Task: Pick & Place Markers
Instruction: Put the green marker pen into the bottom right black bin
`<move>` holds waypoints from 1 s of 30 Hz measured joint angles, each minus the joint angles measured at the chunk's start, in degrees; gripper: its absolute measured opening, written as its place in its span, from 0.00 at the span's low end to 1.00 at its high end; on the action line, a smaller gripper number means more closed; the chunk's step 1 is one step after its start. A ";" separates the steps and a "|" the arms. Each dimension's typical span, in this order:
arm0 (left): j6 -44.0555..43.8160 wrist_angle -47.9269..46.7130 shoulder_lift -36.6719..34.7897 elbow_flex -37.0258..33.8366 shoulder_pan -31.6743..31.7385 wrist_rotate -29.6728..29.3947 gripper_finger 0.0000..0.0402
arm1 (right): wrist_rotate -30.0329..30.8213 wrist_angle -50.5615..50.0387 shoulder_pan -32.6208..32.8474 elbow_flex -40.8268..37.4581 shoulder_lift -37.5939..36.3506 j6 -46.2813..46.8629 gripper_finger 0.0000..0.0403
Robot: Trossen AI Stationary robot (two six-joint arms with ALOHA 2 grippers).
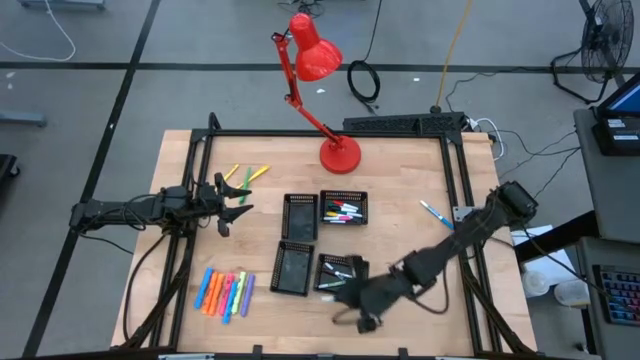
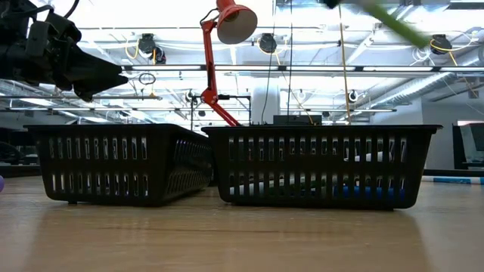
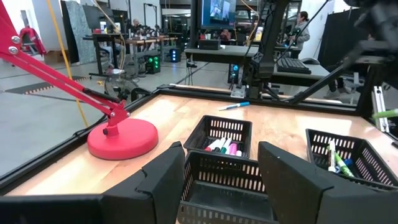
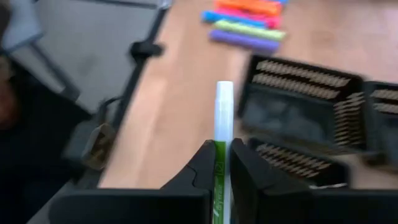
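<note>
Our right gripper [image 4: 222, 163] is clamped on a green-and-white marker [image 4: 223, 118], fingers [image 4: 200, 163] pinching the green barrel so the white end juts out ahead. We judge that grip mid-body keeps the pen stiff and lets it be tipped into a tray end first. In the high view this gripper [image 1: 340, 296] hangs over the bench near its front edge, just beside the front right tray [image 1: 342, 273], so a drop there looks like the step in hand.

Our left gripper [image 1: 236, 201] waits with jaws spread wide and nothing between them, near the bench's left edge; its fingers [image 3: 163, 180] point across the trays.

Four black mesh trays sit in a block at mid-bench. The rear right tray [image 1: 343, 208] holds a bundle of white pens with pink, red and green caps. The front right tray holds several pens too, some green. The rear left tray [image 1: 299, 216] and front left tray [image 1: 292, 268] show only dark mesh; we cannot tell if anything lies in them.

Loose markers remain: neon highlighters [image 1: 226, 292] in a row by the front left corner, yellow-green ones [image 1: 247, 176] toward the rear left, and a blue pen [image 1: 435, 214] close to the right edge. We judge the sorting about half done. The red lamp [image 1: 338, 153] stands at the rear edge.
</note>
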 joint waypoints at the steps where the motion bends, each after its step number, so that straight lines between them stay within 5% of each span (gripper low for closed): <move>1: 0.01 -0.06 0.00 0.00 0.01 0.00 0.52 | -0.04 0.23 -1.19 0.00 -0.04 -0.06 0.05; 10: 0.01 -0.03 0.00 0.00 -0.01 0.02 0.52 | -6.60 -1.97 -9.76 -1.51 2.58 3.45 0.05; 25: 0.01 -0.03 0.00 0.00 -0.01 0.02 0.52 | -9.35 -0.45 -9.97 -6.32 2.67 10.53 0.14; 30: 0.01 -0.01 0.00 0.00 -0.01 0.02 0.52 | -9.50 -0.45 -9.97 -6.32 2.67 24.34 0.23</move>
